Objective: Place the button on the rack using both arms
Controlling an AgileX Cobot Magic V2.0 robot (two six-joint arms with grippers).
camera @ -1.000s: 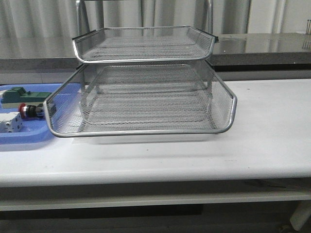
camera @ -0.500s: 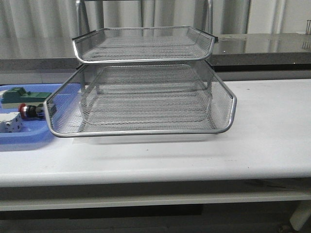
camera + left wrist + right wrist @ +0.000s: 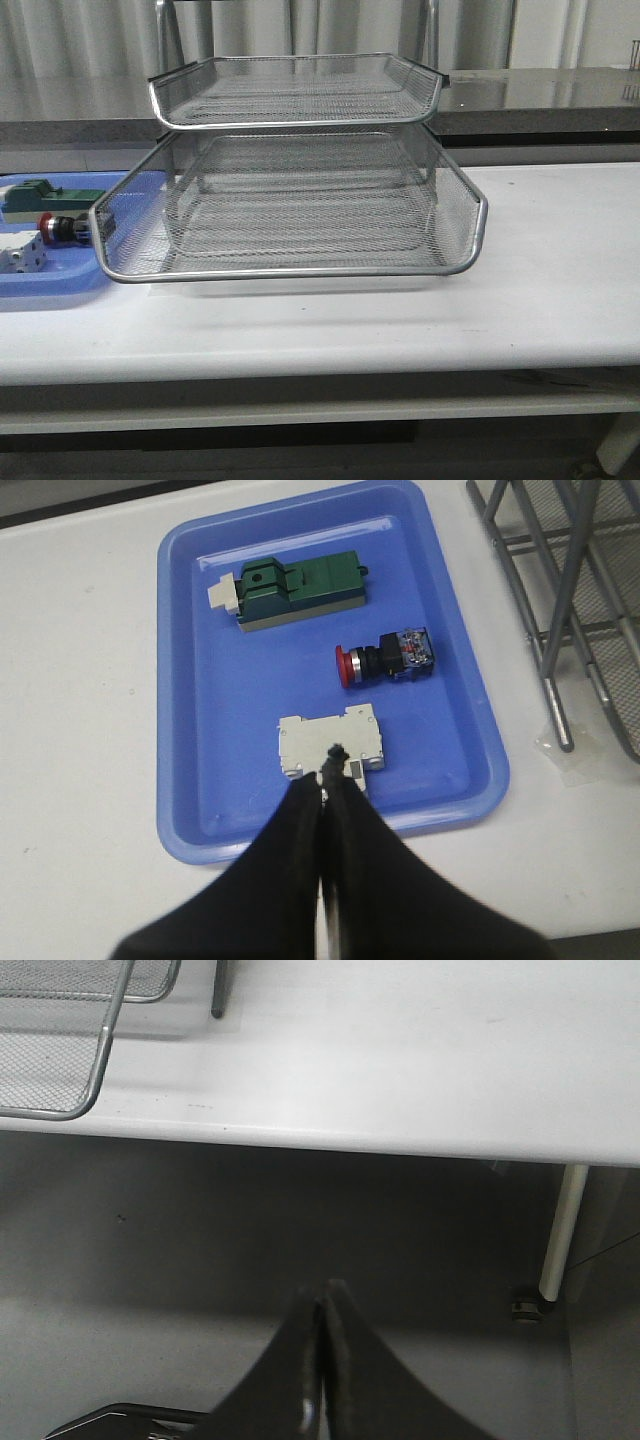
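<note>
Inside the blue tray (image 3: 190, 680) at the surface's left edge, beside the rack (image 3: 300, 200), lies the button (image 3: 385, 658), clear of the left gripper (image 3: 328, 780), whose fingers are clenched together above the white block (image 3: 330, 740). Right gripper (image 3: 320, 1305) fingers are likewise clenched, off the surface's front edge.

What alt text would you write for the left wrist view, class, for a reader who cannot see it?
A blue plastic tray on a white table holds a green block, a red-capped push-button and a white block. The left end effector, shut and empty, hangs over the white block; the wire rack's legs stand beside the tray.
</note>
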